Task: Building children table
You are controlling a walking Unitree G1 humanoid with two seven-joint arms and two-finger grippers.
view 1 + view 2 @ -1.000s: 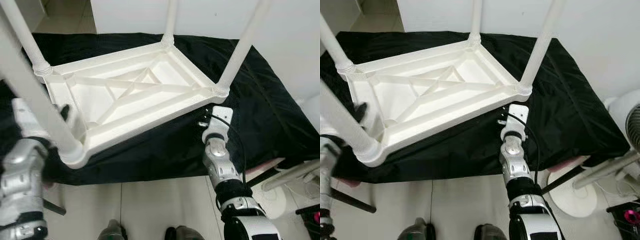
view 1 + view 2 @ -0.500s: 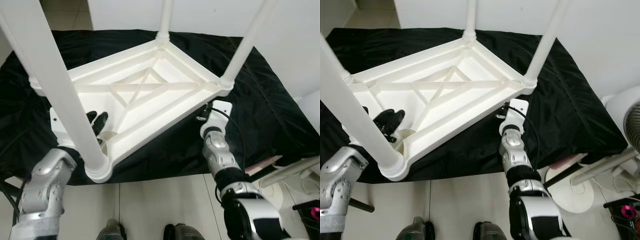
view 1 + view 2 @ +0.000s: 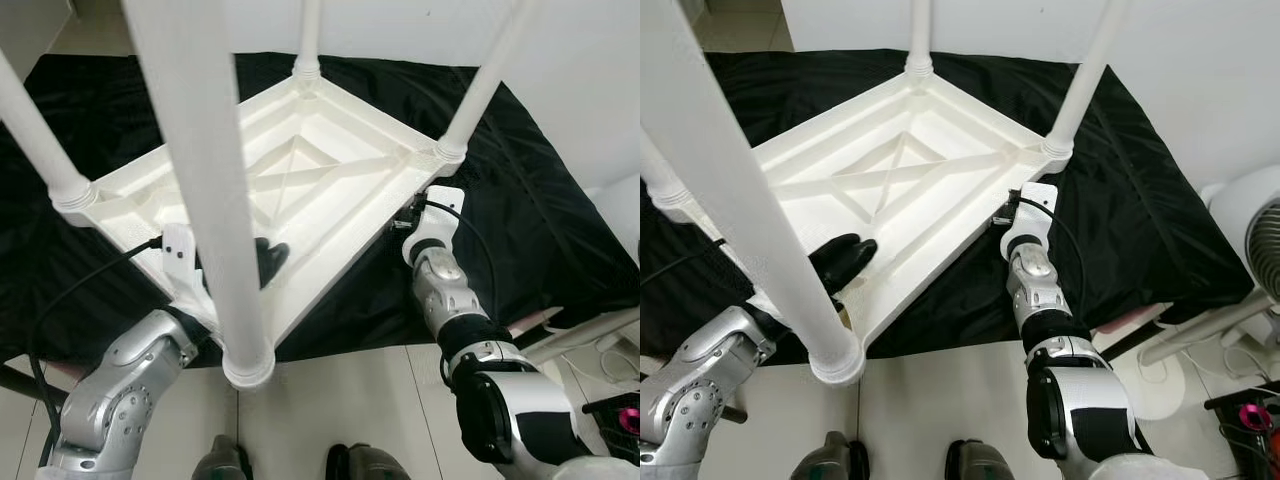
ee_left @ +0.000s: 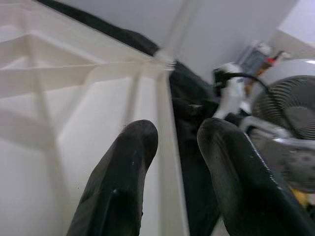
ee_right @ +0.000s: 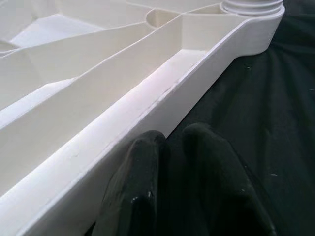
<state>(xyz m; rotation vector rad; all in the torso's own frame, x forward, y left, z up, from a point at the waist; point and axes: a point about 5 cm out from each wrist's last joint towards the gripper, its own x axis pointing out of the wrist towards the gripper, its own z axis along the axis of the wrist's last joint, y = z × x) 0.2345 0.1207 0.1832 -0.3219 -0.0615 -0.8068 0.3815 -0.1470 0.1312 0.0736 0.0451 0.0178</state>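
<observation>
On the black cloth (image 3: pixel 1140 200) the white table (image 3: pixel 920 160) lies upside down, legs up. My left gripper (image 4: pixel 170 142) is over its inside, beside the near leg, fingers parted. My right gripper (image 5: pixel 170 147), fingers nearly together and empty, rests beside its right rim.

wall (image 3: pixel 1200 60): white | floor (image 3: pixel 930 400): pale tile | black cloth (image 3: pixel 1140 220) | fan (image 3: pixel 1255 250): white
</observation>
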